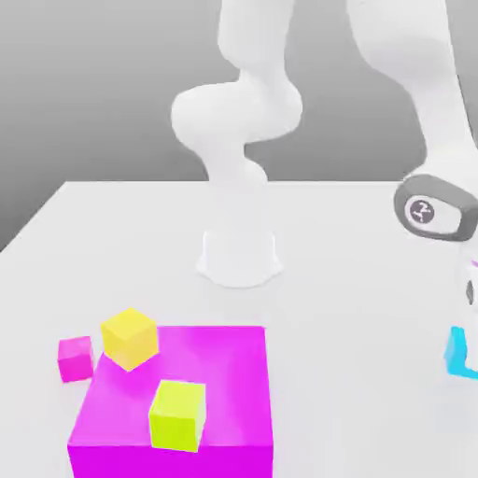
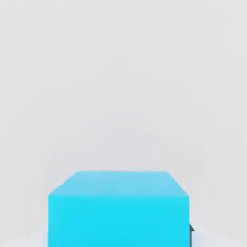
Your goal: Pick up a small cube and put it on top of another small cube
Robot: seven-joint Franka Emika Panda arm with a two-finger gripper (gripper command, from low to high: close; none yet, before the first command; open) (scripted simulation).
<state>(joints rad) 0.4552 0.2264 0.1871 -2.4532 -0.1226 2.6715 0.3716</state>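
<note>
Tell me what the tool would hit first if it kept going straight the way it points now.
The cyan cube, already right at the tool by the hand view; under it lies the white table. Depth is hard to judge.

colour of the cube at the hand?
Cyan small cube, clearest in the hand view.

The white desk point(image 1: 355, 308) lies open between the robot's base point(image 1: 240, 257) and the cyan cube point(image 1: 456, 351) at the exterior view's right edge. Toward the exterior view's left, a large magenta block point(image 1: 224, 373) rises from the desk, with a yellow-green cube point(image 1: 177, 415) on top and a yellow cube point(image 1: 129, 337) at its far corner. A small magenta cube point(image 1: 76, 358) sits just beside it.
</note>
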